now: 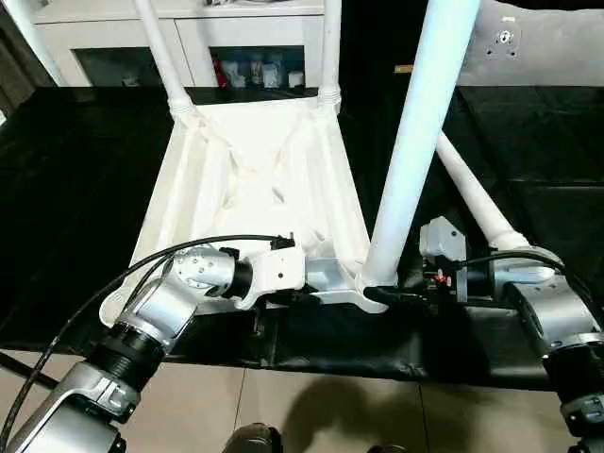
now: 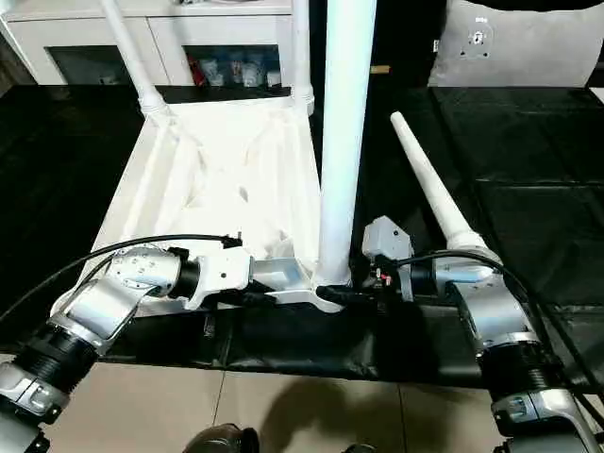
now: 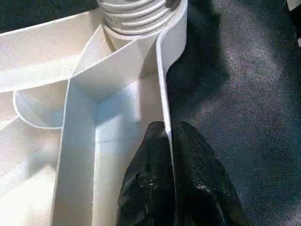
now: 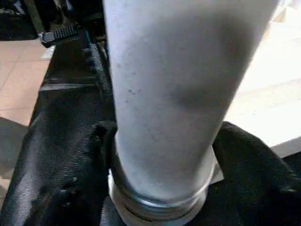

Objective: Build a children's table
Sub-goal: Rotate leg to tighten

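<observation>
- Left gripper [image 3: 171, 155] reaching in level from the left, pinched shut on the rim of the upturned table [image 1: 255, 179] lying on black cloth [image 1: 85, 189].
- Right gripper [image 4: 160, 155] level from the right, fingers straddling the near leg [image 1: 415, 142] at its socket; firm grip unclear.
- Head view: loose leg [image 2: 429, 184] on cloth, cabinet [image 1: 113, 38] behind.

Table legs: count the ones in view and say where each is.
4. Two stand in the far corners of the upturned table top: far-left leg, far-right leg. One near-right leg stands upright in its socket. One loose leg lies on the black cloth.
</observation>
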You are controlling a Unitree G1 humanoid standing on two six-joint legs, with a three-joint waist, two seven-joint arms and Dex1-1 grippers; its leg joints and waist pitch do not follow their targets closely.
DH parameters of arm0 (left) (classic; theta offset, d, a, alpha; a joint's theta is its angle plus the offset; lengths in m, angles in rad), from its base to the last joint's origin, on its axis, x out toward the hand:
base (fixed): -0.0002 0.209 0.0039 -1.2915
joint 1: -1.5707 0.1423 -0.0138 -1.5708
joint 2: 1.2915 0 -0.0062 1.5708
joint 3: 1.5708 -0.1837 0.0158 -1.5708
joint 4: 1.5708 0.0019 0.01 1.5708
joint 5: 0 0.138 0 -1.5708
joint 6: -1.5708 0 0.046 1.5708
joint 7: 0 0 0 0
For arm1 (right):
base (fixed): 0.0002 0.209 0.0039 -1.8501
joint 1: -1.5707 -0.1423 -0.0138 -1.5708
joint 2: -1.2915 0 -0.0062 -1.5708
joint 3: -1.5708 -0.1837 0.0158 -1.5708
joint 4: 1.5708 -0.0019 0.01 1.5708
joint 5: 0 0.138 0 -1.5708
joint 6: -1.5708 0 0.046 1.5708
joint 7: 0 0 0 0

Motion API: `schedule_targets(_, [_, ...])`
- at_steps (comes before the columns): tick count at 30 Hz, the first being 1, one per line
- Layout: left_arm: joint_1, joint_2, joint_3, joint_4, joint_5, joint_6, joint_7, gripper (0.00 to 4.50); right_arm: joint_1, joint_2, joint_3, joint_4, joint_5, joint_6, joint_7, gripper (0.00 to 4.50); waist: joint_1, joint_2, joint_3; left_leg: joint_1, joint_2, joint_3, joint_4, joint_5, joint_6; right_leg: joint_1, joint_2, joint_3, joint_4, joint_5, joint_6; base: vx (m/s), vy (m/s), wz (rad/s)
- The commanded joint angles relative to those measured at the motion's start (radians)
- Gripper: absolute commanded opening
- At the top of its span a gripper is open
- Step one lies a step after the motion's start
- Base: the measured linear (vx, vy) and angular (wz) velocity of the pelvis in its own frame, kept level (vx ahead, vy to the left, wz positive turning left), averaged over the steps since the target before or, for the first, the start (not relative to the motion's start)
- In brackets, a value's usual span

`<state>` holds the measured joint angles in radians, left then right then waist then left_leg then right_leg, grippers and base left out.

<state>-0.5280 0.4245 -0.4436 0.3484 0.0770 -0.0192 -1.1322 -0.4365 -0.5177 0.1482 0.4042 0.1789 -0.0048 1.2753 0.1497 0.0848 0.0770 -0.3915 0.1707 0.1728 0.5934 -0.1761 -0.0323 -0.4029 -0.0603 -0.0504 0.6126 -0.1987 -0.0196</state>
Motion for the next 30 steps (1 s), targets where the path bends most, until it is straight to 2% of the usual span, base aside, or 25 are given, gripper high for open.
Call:
schedule_targets(1, [0.008,0.006,-0.071,0.007,0.037,-0.021,-0.063,0.0,-0.013,0.004,0.005,-0.001,0.006,0.001,0.007,3.05,-0.002,-0.024,-0.083,0.013,0.061,-0.019,-0.05,-0.088,0.126,0.049,-0.087,0.042,-0.059,-0.085,-0.238,0.0,0.0,0.0])
schedule_targets(5, [0.007,0.006,-0.07,0.009,0.038,-0.02,-0.063,0.0,-0.014,0.007,0.004,-0.005,0.014,0.011,0.017,2.76,-0.002,-0.023,-0.082,0.013,0.061,-0.02,-0.049,-0.093,0.127,0.048,-0.086,0.041,-0.059,-0.093,-0.241,0.0,0.0,0.0])
schedule_targets(10, [0.008,0.001,-0.067,0.013,0.037,-0.012,-0.057,0.0,0.004,0.014,0.008,-0.034,0.038,0.041,0.03,2.67,-0.001,-0.022,-0.083,0.014,0.062,-0.02,-0.049,-0.096,0.123,0.048,-0.086,0.041,-0.059,-0.096,-0.241,0.0,0.0,0.0])
schedule_targets(13, [0.013,-0.021,-0.042,0.014,0.035,0.04,0.001,0.0,0.055,0.033,0.021,-0.105,0.068,0.103,0.021,2.66,0.001,-0.022,-0.081,0.015,0.063,-0.02,-0.05,-0.103,0.121,0.048,-0.086,0.042,-0.06,-0.106,-0.236,0.0,0.0,0.0])
schedule_targets(16, [0.016,-0.058,-0.006,0.008,0.023,0.113,0.073,0.0,0.086,0.054,0.034,-0.135,0.062,0.153,-0.023,2.65,0.004,-0.023,-0.079,0.016,0.063,-0.02,-0.053,-0.111,0.114,0.047,-0.086,0.043,-0.063,-0.131,-0.231,0.0,0.0,0.0])
schedule_targets(17, [0.015,-0.073,0.005,0.003,0.019,0.137,0.097,0.0,0.088,0.069,0.037,-0.13,0.048,0.174,-0.06,2.65,0.004,-0.021,-0.071,0.019,0.063,-0.02,-0.058,-0.15,0.099,0.043,-0.087,0.044,-0.073,-0.204,-0.22,0.0,0.0,0.0])
schedule_targets(18, [0.013,-0.082,0.011,0.0,0.019,0.152,0.112,0.0,0.087,0.081,0.038,-0.121,0.032,0.174,-0.092,2.65,0.004,-0.021,-0.069,0.02,0.061,-0.02,-0.06,-0.171,0.09,0.042,-0.088,0.043,-0.078,-0.243,-0.213,0.0,0.0,0.0])
schedule_targets(19, [0.007,-0.105,0.022,-0.006,0.025,0.177,0.155,0.0,0.079,0.116,0.033,-0.096,-0.005,0.17,-0.178,2.65,-0.001,-0.023,-0.066,0.023,0.06,-0.022,-0.065,-0.209,0.069,0.041,-0.09,0.045,-0.085,-0.316,-0.193,0.0,0.0,0.0])
schedule_targets(20, [0.002,-0.139,0.036,-0.018,0.024,0.223,0.202,0.0,0.06,0.166,0.011,-0.063,-0.029,0.176,-0.292,2.65,-0.009,-0.021,-0.06,0.026,0.061,-0.025,-0.073,-0.25,0.045,0.039,-0.092,0.045,-0.093,-0.39,-0.173,0.0,0.0,0.0])
schedule_targets(21, [0.002,-0.139,0.036,-0.018,0.024,0.223,0.202,0.0,0.06,0.166,0.011,-0.063,-0.029,0.176,-0.292,2.64,-0.017,-0.02,-0.058,0.029,0.06,-0.024,-0.074,-0.275,0.03,0.035,-0.092,0.045,-0.095,-0.422,-0.169,-0.051,0.004,-0.05])
schedule_targets(22, [-0.01,-0.203,0.061,-0.032,0.027,0.295,0.292,0.0,0.03,0.251,-0.034,-0.024,-0.044,0.207,-0.462,2.64,-0.028,-0.025,-0.058,0.029,0.057,-0.03,-0.079,-0.304,0.007,0.039,-0.094,0.042,-0.098,-0.469,-0.154,-0.051,0.004,-0.05])
schedule_targets(23, [-0.017,-0.235,0.074,-0.035,0.025,0.334,0.329,0.0,0.018,0.283,-0.053,-0.012,-0.043,0.233,-0.523,2.64,-0.044,-0.023,-0.057,0.017,0.054,-0.037,-0.086,-0.309,-0.008,0.047,-0.094,0.036,-0.096,-0.475,-0.139,-0.058,0.022,-0.15])
schedule_targets(25, [-0.03,-0.287,0.098,-0.031,0.025,0.385,0.397,0.0,0.001,0.33,-0.078,0.005,-0.042,0.269,-0.613,2.64,-0.061,-0.025,-0.06,0.018,0.051,-0.039,-0.087,-0.317,-0.011,0.047,-0.091,0.033,-0.1,-0.458,-0.127,0.0,0.0,0.0])
schedule_targets(26, [-0.043,-0.331,0.119,-0.021,0.028,0.419,0.461,0.0,-0.012,0.368,-0.095,0.021,-0.043,0.292,-0.686,2.64,-0.071,-0.024,-0.06,0.02,0.051,-0.036,-0.085,-0.318,-0.004,0.043,-0.089,0.036,-0.101,-0.431,-0.132,0.0,0.0,0.0])
schedule_targets(28, [-0.059,-0.381,0.137,0.001,0.04,0.441,0.544,0.0,-0.031,0.412,-0.111,0.047,-0.049,0.308,-0.777,2.64,-0.074,-0.024,-0.061,0.021,0.049,-0.034,-0.082,-0.311,-0.001,0.041,-0.089,0.036,-0.103,-0.402,-0.145,0.0,0.0,0.0])
schedule_targets(29, [-0.063,-0.391,0.139,0.008,0.043,0.439,0.561,0.0,-0.034,0.423,-0.115,0.054,-0.052,0.312,-0.8,2.64,-0.077,-0.029,-0.062,0.022,0.045,-0.029,-0.078,-0.294,0.014,0.038,-0.088,0.039,-0.106,-0.369,-0.154,0.0,0.0,0.0])
schedule_targets(30, [-0.069,-0.409,0.129,0.024,0.068,0.433,0.594,0.0,-0.043,0.455,-0.121,0.074,-0.07,0.316,-0.863,2.64,-0.076,-0.027,-0.062,0.023,0.044,-0.028,-0.076,-0.284,0.019,0.037,-0.088,0.04,-0.106,-0.362,-0.155,0.0,0.0,0.0])
